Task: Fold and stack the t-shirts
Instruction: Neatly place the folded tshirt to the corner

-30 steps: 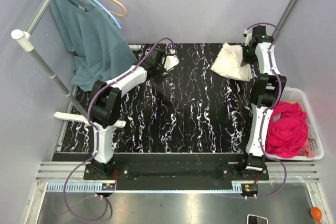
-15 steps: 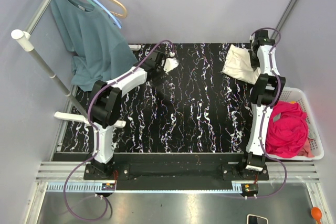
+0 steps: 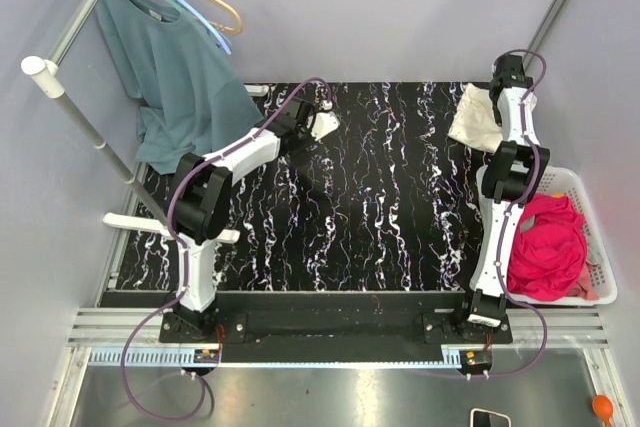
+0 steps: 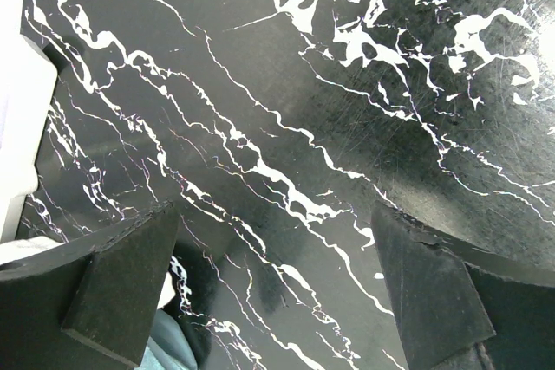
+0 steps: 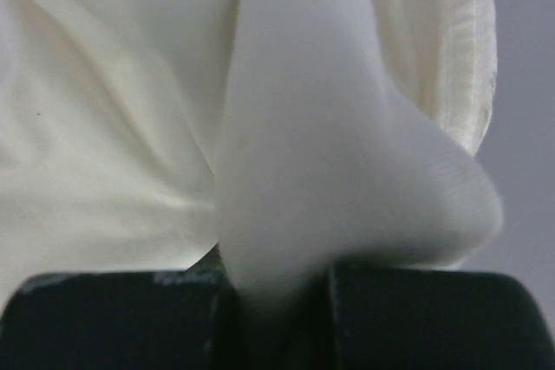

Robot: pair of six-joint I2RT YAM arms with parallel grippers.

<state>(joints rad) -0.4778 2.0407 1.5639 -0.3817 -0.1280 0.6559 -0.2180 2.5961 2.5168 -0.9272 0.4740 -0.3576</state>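
The cream t-shirt [image 3: 470,119] is a bunched, folded bundle at the table's far right corner. My right gripper [image 3: 495,107] is shut on its edge. In the right wrist view a thick fold of that cream t-shirt [image 5: 113,127] fills the frame and is pinched in my right gripper [image 5: 277,301]. The magenta-pink t-shirt [image 3: 545,247] lies crumpled in the white basket [image 3: 600,292] at the right. My left gripper [image 3: 322,127] hangs open near the middle of the table's far edge; in its wrist view my left gripper [image 4: 273,301] has only bare marble between its fingers [image 4: 113,292].
A teal shirt [image 3: 180,77] hangs from hangers on a rail [image 3: 75,97] at the back left, its hem reaching the black marble table [image 3: 370,217]. The white basket stands off the table's right edge, beside the right arm.
My right gripper has carried the cream t-shirt rightward toward the far right corner, and the bundle has narrowed. The left arm has stayed put.
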